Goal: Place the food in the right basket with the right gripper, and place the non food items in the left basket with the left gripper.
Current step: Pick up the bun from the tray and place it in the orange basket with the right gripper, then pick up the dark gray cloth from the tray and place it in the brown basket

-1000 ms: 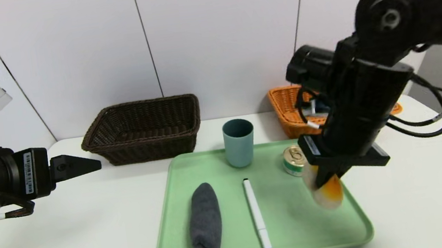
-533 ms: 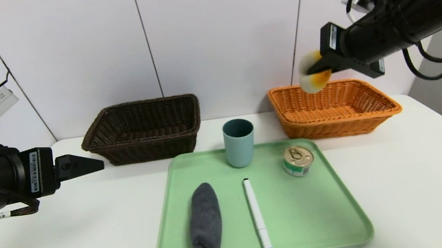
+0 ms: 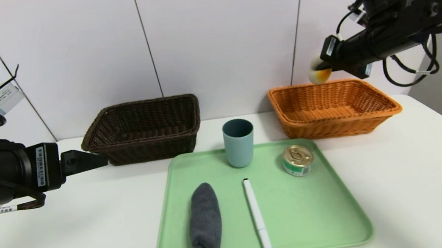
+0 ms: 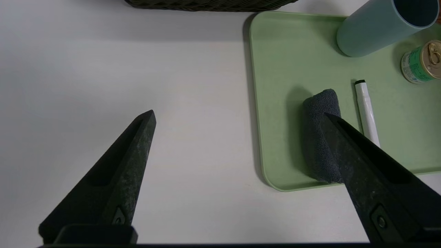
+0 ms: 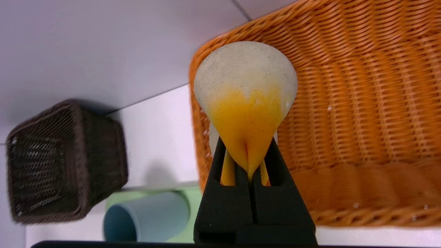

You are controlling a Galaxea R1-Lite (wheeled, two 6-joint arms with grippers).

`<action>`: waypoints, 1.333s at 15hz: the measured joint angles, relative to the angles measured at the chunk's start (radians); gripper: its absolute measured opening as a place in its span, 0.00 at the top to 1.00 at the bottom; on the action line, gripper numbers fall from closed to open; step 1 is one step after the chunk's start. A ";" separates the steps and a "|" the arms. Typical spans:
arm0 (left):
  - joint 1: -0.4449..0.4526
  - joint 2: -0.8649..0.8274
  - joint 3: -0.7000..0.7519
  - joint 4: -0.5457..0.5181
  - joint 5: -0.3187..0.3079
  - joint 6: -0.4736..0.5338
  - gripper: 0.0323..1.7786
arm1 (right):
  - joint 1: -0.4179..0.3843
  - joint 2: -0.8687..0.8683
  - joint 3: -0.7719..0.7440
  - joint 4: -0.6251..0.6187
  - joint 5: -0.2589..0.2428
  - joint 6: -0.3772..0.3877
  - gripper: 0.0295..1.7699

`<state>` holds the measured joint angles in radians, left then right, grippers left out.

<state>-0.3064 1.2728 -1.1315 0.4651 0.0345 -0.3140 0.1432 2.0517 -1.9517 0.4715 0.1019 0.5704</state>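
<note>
My right gripper (image 3: pixel 325 69) is shut on a soft white-and-yellow fried egg (image 3: pixel 319 75), pinching its yellow part (image 5: pixel 245 113). It holds the egg in the air above the far left corner of the orange right basket (image 3: pixel 334 125). The dark brown left basket (image 3: pixel 143 148) stands at the back left. On the green tray (image 3: pixel 167 233) are a teal cup (image 3: pixel 239 142), a small tin can (image 3: pixel 297 160), a white pen (image 3: pixel 256 215) and a rolled grey cloth (image 3: pixel 204 221). My left gripper (image 3: pixel 100 160) hovers open over the bare table, left of the tray (image 4: pixel 268 103).
The white table (image 3: pixel 68 229) runs wide on both sides of the tray. A panelled wall stands close behind both baskets. In the left wrist view the grey cloth (image 4: pixel 318 137) lies just beyond one finger.
My right gripper lifted the egg off the tray's right side, swung it up and back, and now holds it over the orange basket. The left arm edged slightly right.
</note>
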 joint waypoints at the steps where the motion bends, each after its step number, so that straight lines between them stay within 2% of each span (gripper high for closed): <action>1: 0.000 0.003 -0.003 0.000 -0.001 0.000 0.05 | -0.006 0.023 0.000 -0.004 -0.003 -0.001 0.98; 5: 0.004 0.017 -0.010 -0.001 -0.007 -0.014 0.05 | -0.014 0.100 -0.001 -0.001 -0.028 -0.007 0.98; 6: 0.004 0.021 -0.013 0.000 -0.007 -0.015 0.05 | -0.014 0.111 -0.001 0.006 -0.029 -0.009 0.93; 9: 0.004 0.033 -0.039 -0.001 -0.010 -0.016 0.05 | -0.014 0.130 -0.001 0.009 -0.032 -0.010 0.65; 12: 0.004 0.040 -0.053 -0.002 -0.009 -0.017 0.05 | -0.020 0.139 -0.001 0.038 -0.047 -0.038 0.45; 16: 0.005 0.041 -0.053 -0.037 0.004 -0.013 0.05 | -0.021 0.140 -0.001 0.026 -0.076 -0.131 0.28; 20: 0.005 0.041 -0.055 -0.047 0.003 -0.019 0.05 | -0.018 0.108 -0.001 0.020 -0.098 -0.136 0.19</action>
<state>-0.3011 1.3138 -1.1864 0.4179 0.0370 -0.3334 0.1255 2.1600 -1.9528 0.4911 0.0036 0.4349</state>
